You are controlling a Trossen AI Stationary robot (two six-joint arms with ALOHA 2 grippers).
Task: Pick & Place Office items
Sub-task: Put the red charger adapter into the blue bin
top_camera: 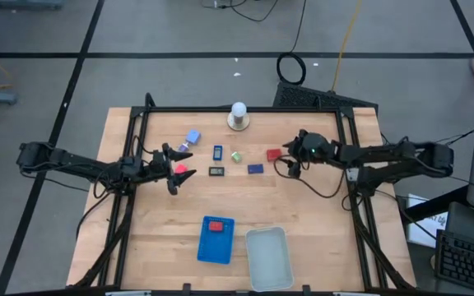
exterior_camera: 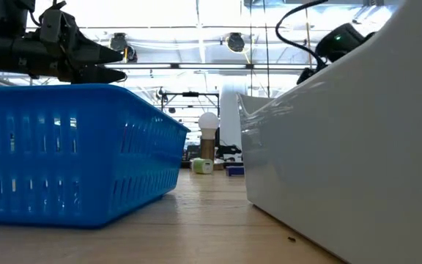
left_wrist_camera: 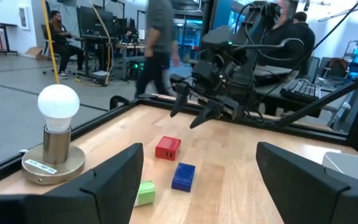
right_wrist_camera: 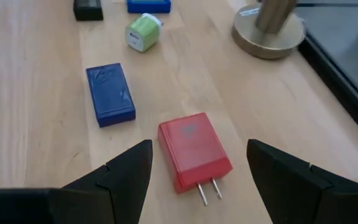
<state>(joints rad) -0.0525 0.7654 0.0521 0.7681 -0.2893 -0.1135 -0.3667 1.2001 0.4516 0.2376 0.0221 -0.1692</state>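
R gripper [right_wrist_camera: 197, 171] hovers over the red plug block [right_wrist_camera: 194, 151] at the table's [top_camera: 303, 214] right-centre, jaws spread wide w/ nothing held, straddling it, prob. lined up for a grab. Dark blue rectangle [right_wrist_camera: 110, 94] and green bit [right_wrist_camera: 142, 32] lie just beyond. L gripper [top_camera: 175, 170] waits at the left, jaws open, empty. One red block [top_camera: 216, 226] already sits in the blue tray [top_camera: 216, 251], near edge.

Three red pieces [top_camera: 273, 154], four blue [top_camera: 256, 168], one green [top_camera: 236, 156], one black [top_camera: 216, 172].
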